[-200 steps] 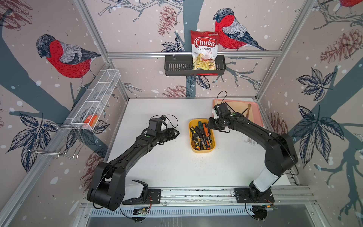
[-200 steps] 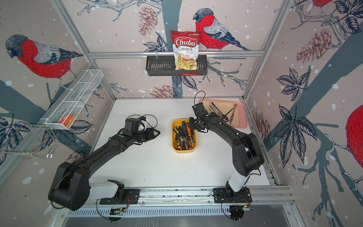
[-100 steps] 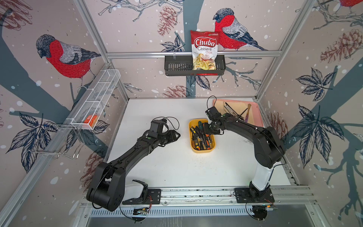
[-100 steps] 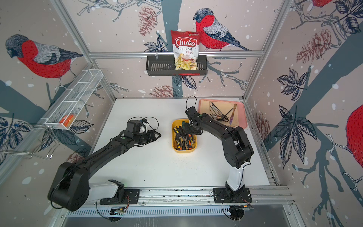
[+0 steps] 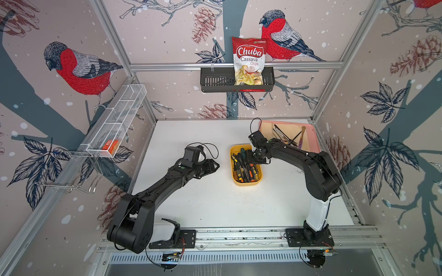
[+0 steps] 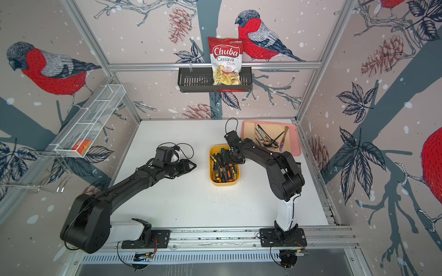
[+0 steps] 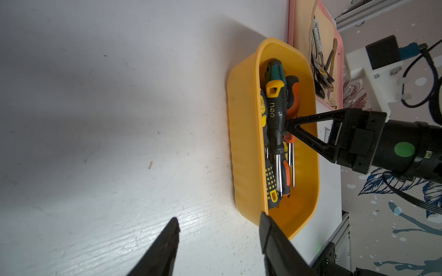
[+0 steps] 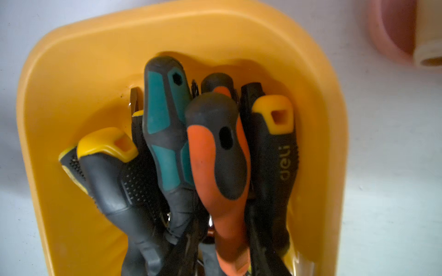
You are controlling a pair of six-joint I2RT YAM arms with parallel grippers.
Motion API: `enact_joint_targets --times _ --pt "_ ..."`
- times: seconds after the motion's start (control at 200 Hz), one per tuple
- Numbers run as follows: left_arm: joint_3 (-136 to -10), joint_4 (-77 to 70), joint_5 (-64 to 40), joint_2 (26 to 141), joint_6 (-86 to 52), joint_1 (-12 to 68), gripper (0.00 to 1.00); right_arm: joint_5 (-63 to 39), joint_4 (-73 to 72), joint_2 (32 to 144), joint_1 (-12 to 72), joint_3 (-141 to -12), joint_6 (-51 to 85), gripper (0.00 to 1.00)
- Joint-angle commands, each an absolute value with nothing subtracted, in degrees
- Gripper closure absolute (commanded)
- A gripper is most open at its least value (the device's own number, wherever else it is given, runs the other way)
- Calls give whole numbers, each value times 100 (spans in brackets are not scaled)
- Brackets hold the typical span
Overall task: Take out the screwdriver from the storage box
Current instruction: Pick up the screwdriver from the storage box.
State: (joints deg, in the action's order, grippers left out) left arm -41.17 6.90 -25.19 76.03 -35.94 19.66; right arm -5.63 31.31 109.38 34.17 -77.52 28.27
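The yellow storage box sits mid-table with several screwdrivers piled in it. My right gripper reaches down into the box from its far right side. In the right wrist view its dark fingers are part open round the neck of an orange-and-black screwdriver, which lies on top between a teal-handled one and a black-and-yellow one. The left wrist view shows the right gripper with its tips against the handles. My left gripper hovers open and empty left of the box.
A pink tray with cutlery lies at the back right, just behind the right arm. A black slotted basket holding a chips bag hangs on the back wall. A wire shelf runs along the left wall.
My right gripper has moved down among the screwdrivers, its fingers still part open round the orange one. The left gripper has barely moved.
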Motion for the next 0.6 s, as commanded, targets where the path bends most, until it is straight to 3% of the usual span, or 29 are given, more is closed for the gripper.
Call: enact_joint_targets --times 0.0,0.275,0.59 --pt "-4093 639 -2452 7612 -3573 1969 44 -911 3098 10964 3427 -7682 2812 67" --pt "-4034 590 -2457 7585 -3637 1978 45 -849 3116 10828 3437 -7603 2813 79" --pt "-4006 545 -2451 7559 -3676 2013 45 -721 3266 10458 3476 -7622 2830 83"
